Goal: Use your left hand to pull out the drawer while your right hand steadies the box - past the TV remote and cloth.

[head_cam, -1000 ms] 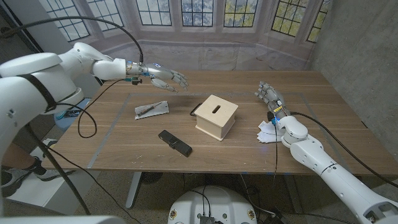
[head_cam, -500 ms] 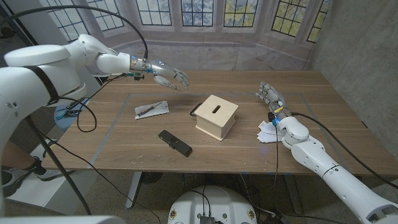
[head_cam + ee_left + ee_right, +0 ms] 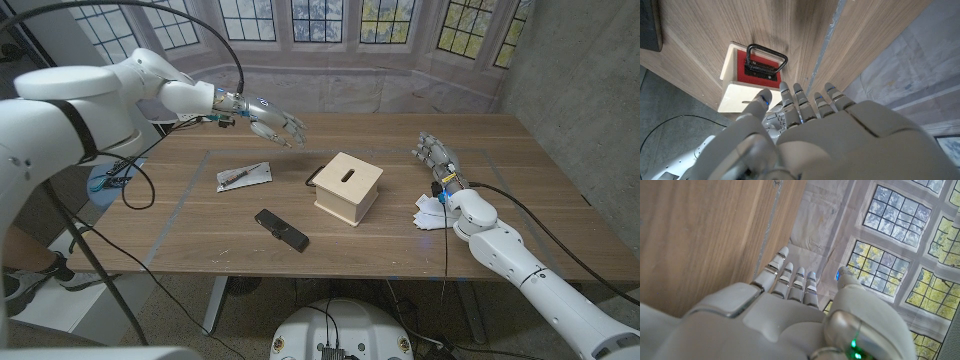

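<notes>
Sits at mid-frame in the head view: box (image 3: 348,187) on the tabletop (image 3: 400,235), slot on top, drawer (image 3: 761,63) shut, its red front and black handle (image 3: 767,58) plain in the left wrist view. Nothing pulled yet. Above and left of it, left hand (image 3: 268,121) hovering in the upper left, fingers spread, holding nothing; barely shifted over the last second, only the forearm swung a little higher, so the approach to the handle looks just begun. At right of frame, right hand (image 3: 434,156) unmoved, fingers loosely extended, empty, well apart from the box, near crumpled white cloth (image 3: 431,211). Lower left of box, TV remote (image 3: 281,229); farther left, a flat packet (image 3: 244,176). Steadying not yet started.
</notes>
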Available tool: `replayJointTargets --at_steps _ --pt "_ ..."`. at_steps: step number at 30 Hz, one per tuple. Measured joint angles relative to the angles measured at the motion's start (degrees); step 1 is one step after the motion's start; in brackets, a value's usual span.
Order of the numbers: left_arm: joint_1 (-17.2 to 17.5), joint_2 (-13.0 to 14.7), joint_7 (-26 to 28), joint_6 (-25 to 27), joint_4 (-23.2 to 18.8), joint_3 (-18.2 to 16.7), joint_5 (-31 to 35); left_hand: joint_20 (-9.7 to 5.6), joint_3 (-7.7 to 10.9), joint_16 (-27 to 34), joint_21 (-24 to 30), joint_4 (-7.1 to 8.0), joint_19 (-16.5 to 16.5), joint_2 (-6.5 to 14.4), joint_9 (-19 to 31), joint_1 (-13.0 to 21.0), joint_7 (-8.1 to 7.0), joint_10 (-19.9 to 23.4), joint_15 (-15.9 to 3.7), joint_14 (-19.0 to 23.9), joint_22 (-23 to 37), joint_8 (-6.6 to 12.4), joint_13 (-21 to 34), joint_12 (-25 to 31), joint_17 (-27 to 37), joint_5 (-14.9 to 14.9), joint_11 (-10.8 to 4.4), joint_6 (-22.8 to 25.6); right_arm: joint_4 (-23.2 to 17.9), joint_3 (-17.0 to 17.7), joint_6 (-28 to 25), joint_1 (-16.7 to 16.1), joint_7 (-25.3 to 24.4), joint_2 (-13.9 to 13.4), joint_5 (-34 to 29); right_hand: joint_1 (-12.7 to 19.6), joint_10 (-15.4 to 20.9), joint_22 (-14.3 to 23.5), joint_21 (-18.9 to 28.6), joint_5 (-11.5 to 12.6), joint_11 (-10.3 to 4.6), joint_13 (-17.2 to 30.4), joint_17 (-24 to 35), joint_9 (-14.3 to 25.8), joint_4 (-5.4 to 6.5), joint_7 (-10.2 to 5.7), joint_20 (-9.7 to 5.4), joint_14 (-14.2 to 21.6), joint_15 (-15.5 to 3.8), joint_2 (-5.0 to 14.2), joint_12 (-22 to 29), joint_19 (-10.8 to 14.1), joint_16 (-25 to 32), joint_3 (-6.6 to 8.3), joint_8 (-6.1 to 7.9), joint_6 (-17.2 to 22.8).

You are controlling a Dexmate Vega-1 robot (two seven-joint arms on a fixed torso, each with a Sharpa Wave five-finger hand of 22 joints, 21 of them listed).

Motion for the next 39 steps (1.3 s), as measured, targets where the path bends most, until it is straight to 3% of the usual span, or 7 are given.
replayJointTargets --at_steps 11,17,24,39 --pt "-1.78 -1.35 2.35 -0.92 0.15 3.21 2.47 0.02 0.09 0.00 0.00 0.58 -0.22 -0.07 0.00 -0.58 0.01 -0.01 0.01 0.02 0.00 0.00 0.01 -0.22 0.00 -0.40 0.00 0.01 -0.86 0.39 0.60 -1.09 -0.63 -0.14 -0.19 0.00 0.00 0.00 0.00 0.00 0.00 0.00 0.00 0.00 0.00 0.00 0.00 0.00 0.00 0.00 0.00 0.00 0.00 0.00 0.00 0.00" --pt "-2.47 -1.97 4.80 -1.13 0.22 4.46 4.91 -0.01 0.10 0.00 0.01 1.05 -0.62 0.14 0.00 -1.38 0.33 0.52 1.97 -0.09 0.00 0.00 0.01 -0.22 0.01 -0.40 -0.10 0.34 -1.31 0.62 0.76 -1.59 -0.85 -0.25 -0.23 0.00 0.00 0.00 0.00 0.00 0.00 0.00 0.00 0.00 -0.01 0.00 0.00 0.00 0.00 0.00 0.00 0.00 0.00 0.02 0.00 0.00" --pt "-3.19 -2.74 6.44 -1.10 0.43 5.76 6.91 0.22 0.15 0.00 0.01 1.43 -0.85 -0.30 0.00 -2.27 0.33 0.61 2.47 -0.21 0.00 0.00 0.01 -0.67 0.01 -0.40 0.00 0.34 -2.06 0.96 0.84 -2.07 -1.02 -0.59 -0.25 0.00 0.00 0.00 0.00 0.00 0.00 0.00 0.00 0.00 -0.24 0.32 0.00 0.00 0.00 0.00 0.00 0.00 0.00 0.24 0.00 0.32" --pt "-4.09 -4.80 7.35 2.97 0.88 7.74 10.19 0.20 0.23 0.00 -0.24 2.46 -2.46 0.07 0.00 -3.40 1.05 -0.86 3.18 -0.93 0.00 -1.05 0.01 -1.86 0.02 -0.85 1.03 -1.43 -4.35 1.31 0.34 -2.46 -1.35 -1.58 -0.97 0.00 0.00 0.00 0.00 0.00 0.00 0.00 0.00 0.00 -0.24 0.32 0.00 0.00 0.00 0.00 0.00 0.00 0.00 0.24 0.00 0.32"
